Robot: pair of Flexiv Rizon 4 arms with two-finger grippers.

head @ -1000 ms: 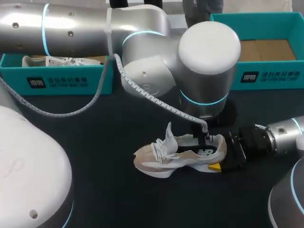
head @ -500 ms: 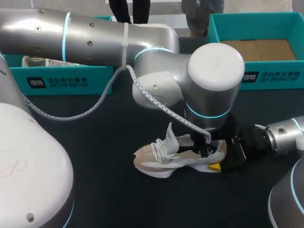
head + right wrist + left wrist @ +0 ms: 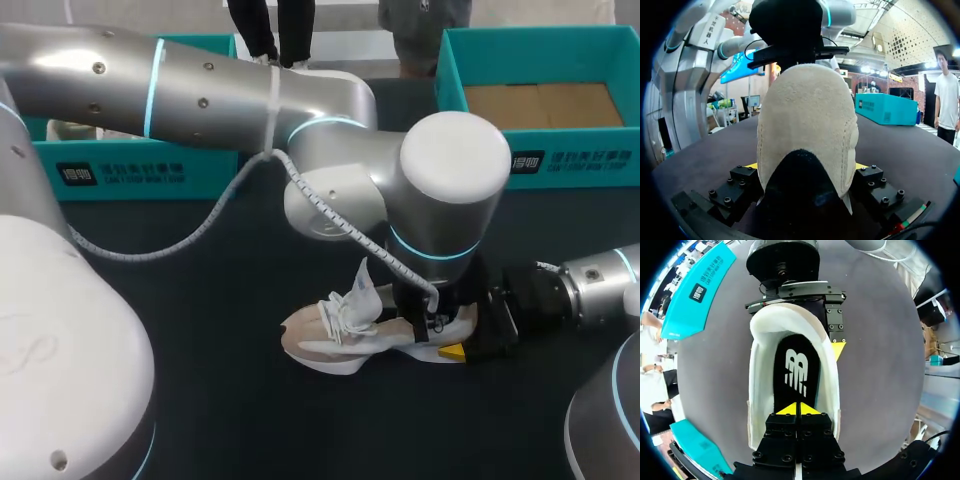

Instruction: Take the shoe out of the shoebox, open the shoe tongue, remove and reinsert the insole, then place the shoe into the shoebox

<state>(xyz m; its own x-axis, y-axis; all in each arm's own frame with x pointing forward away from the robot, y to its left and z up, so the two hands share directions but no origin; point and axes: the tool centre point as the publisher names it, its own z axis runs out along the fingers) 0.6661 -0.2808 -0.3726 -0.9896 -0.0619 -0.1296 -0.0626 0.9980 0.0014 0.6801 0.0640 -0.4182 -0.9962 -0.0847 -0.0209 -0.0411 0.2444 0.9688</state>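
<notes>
Right hand (image 3: 478, 335) and left hand (image 3: 800, 409) meet low over the dark worktop (image 3: 220, 330). The teal shoebox (image 3: 560, 165) stands at 1 o'clock of the shoe (image 3: 330, 345), which lies toe toward 9 o'clock. Right hand clamps its heel from 2 sides; left hand, fingers pressed together, perhaps pinches the black insole (image 3: 795, 370).

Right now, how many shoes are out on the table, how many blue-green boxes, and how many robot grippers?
Shoe on the table: 1
Teal boxes: 2
Grippers, the left gripper and the right gripper: 2
Total: 5
</notes>
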